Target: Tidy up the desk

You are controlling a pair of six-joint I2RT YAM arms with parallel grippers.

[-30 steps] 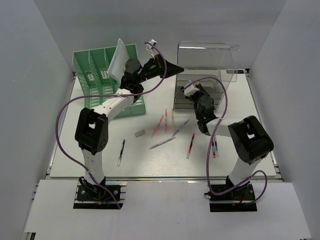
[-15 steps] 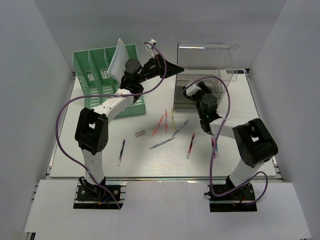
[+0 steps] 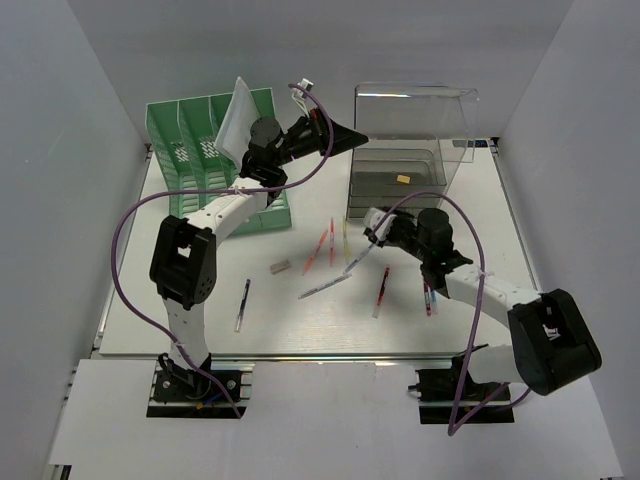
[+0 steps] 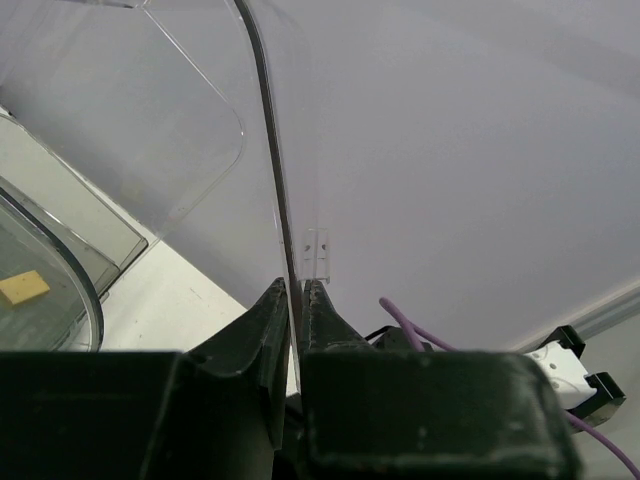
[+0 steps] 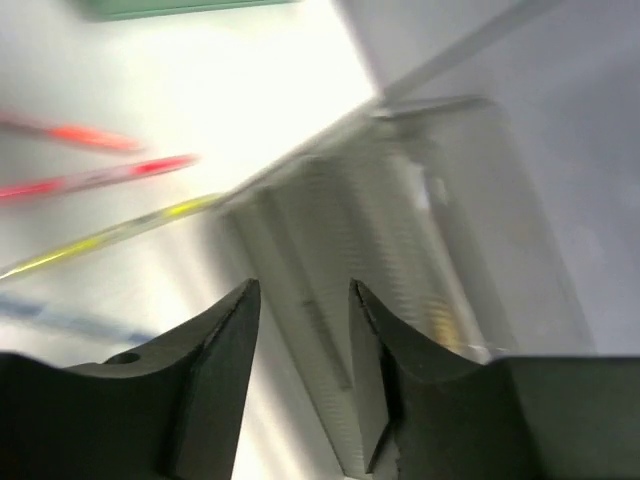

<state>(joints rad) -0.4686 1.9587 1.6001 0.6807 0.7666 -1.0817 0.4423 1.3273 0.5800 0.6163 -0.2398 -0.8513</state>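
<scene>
My left gripper (image 3: 350, 137) pinches the edge of the raised clear lid (image 3: 415, 110) of the box (image 3: 395, 190) at the far side of the desk (image 3: 200, 320). Its jaws are pressed together on the plastic, as the left wrist view shows. A small yellow piece (image 3: 403, 179) lies in the box's grey tray.

My right gripper (image 3: 378, 226) is over the desk just in front of the box. Its fingers are spread and nothing is between them. The right wrist view is blurred, but it shows the box front ahead and pens to the left.

The white desk fills the middle of the top view, under both my arms. Pens lie scattered on it: two red ones (image 3: 322, 247) and a yellow one (image 3: 346, 236) near the centre, a blue one (image 3: 362, 255) just beside my right gripper, and others nearer the arm bases. A small grey block (image 3: 280, 267) lies apart from them.

At the far left stands a green rack (image 3: 190, 150), with a white sheet (image 3: 232, 120) upright in one slot.
</scene>
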